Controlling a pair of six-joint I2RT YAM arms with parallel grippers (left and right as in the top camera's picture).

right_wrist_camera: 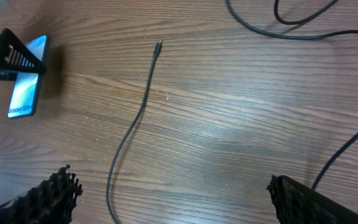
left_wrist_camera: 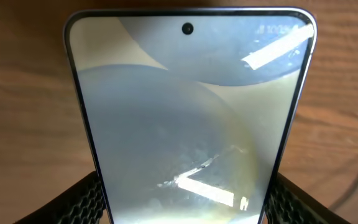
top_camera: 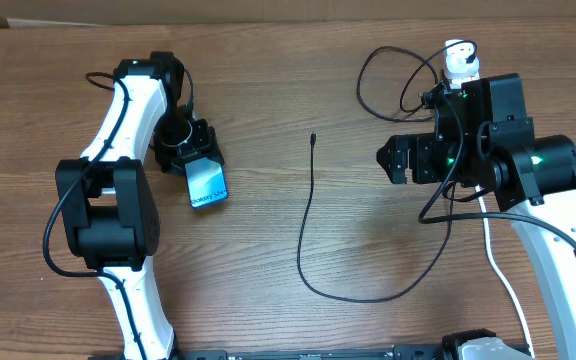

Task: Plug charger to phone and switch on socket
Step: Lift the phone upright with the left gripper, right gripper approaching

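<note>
The phone (top_camera: pixel 208 185), its screen cyan-blue, is held tilted above the left of the table, and my left gripper (top_camera: pixel 194 152) is shut on its edges. In the left wrist view the phone (left_wrist_camera: pixel 191 124) fills the frame, with a black finger (left_wrist_camera: pixel 82 199) pressed against each long side. The charger cable (top_camera: pixel 306 230) curves across the middle of the table, its small tip (top_camera: pixel 312 138) lying free. My right gripper (top_camera: pixel 389 160) is open to the right of that tip, and the cable (right_wrist_camera: pixel 135 118) passes ahead of its fingers (right_wrist_camera: pixel 48 199). Only one white end of the socket (top_camera: pixel 460 60) shows behind the right arm.
Loops of black cable (top_camera: pixel 388 85) lie at the back right beside the socket. A white cord (top_camera: pixel 498 270) runs down along the right arm. The table is brown wood (top_camera: pixel 268 60).
</note>
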